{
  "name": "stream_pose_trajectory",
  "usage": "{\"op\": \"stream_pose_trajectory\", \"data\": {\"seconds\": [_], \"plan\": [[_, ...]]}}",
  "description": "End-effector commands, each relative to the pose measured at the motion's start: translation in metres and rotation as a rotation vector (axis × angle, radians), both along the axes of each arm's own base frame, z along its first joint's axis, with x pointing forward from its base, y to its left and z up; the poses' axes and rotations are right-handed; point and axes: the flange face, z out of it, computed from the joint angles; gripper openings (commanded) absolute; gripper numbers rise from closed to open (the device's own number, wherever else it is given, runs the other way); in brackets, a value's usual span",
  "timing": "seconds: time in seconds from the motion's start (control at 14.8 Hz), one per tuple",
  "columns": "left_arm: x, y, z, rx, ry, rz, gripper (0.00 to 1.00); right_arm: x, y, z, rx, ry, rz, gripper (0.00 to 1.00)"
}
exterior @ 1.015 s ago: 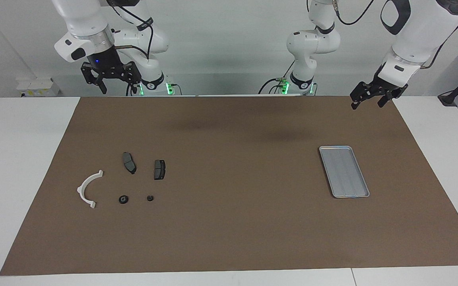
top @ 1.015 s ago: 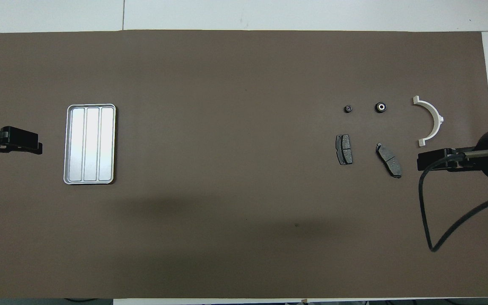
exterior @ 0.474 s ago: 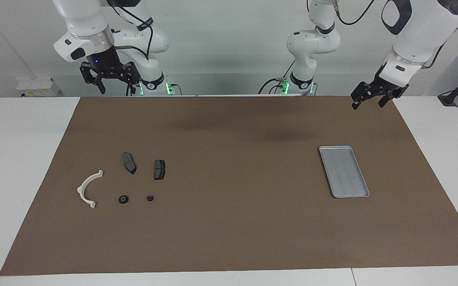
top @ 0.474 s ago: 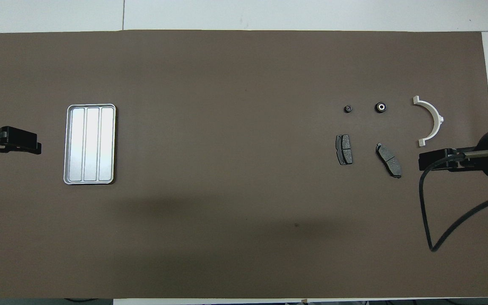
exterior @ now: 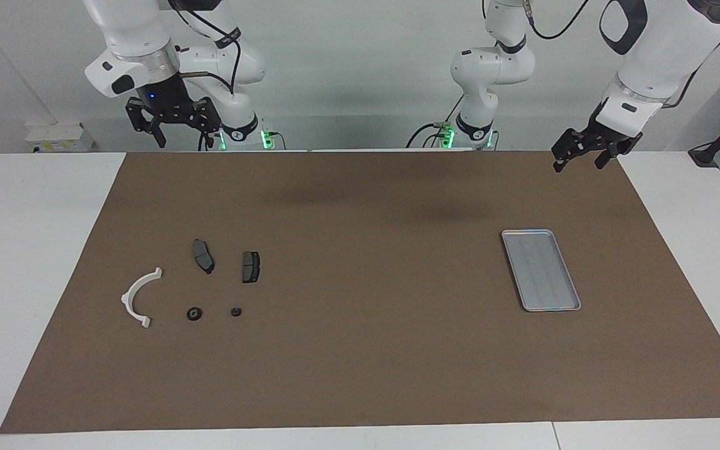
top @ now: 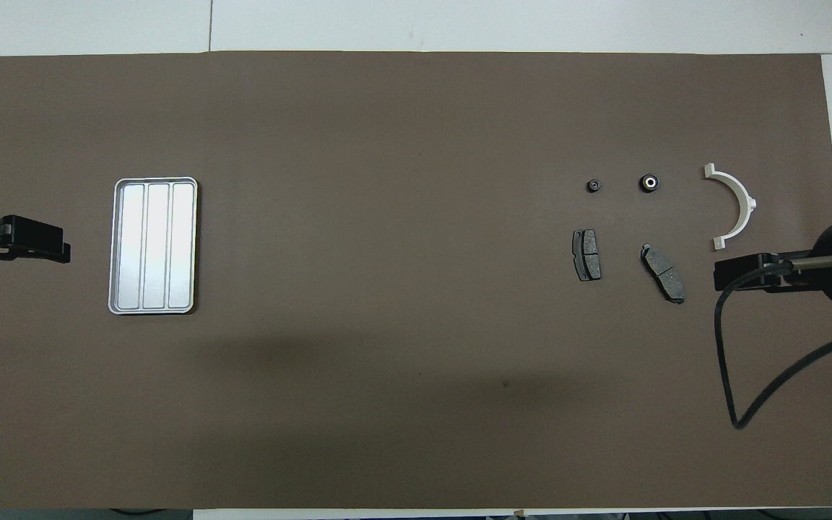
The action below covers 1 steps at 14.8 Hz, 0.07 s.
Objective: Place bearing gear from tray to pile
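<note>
The silver tray (exterior: 541, 270) (top: 154, 245) lies toward the left arm's end of the mat with nothing in it. Toward the right arm's end lies the pile: a white arc (exterior: 138, 298) (top: 734, 206) and two dark brake pads (exterior: 203, 256) (exterior: 250, 267). Two small dark bearing gears (exterior: 194, 314) (exterior: 235, 311) rest on the mat beside them, farther from the robots than the pads. My left gripper (exterior: 577, 164) (top: 66, 249) hangs open and holds nothing, high above the mat's edge beside the tray. My right gripper (exterior: 179, 139) (top: 718, 274) hangs open and holds nothing, high up at the pile's end of the table.
A brown mat (exterior: 360, 350) covers most of the white table (exterior: 29, 262). A black cable (top: 730, 361) loops down from the right arm above the mat's edge.
The right gripper has not moved. The left gripper, the tray and the parts have stayed where they were.
</note>
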Motion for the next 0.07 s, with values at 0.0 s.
{"op": "stream_pose_trajectory", "data": {"seconds": [0.0], "plan": [[-0.0018,0.0003,0.0059,0.000,-0.008,-0.011,1.00,-0.0005,-0.0050,0.0032,-0.020,-0.008,0.012,1.00]]}}
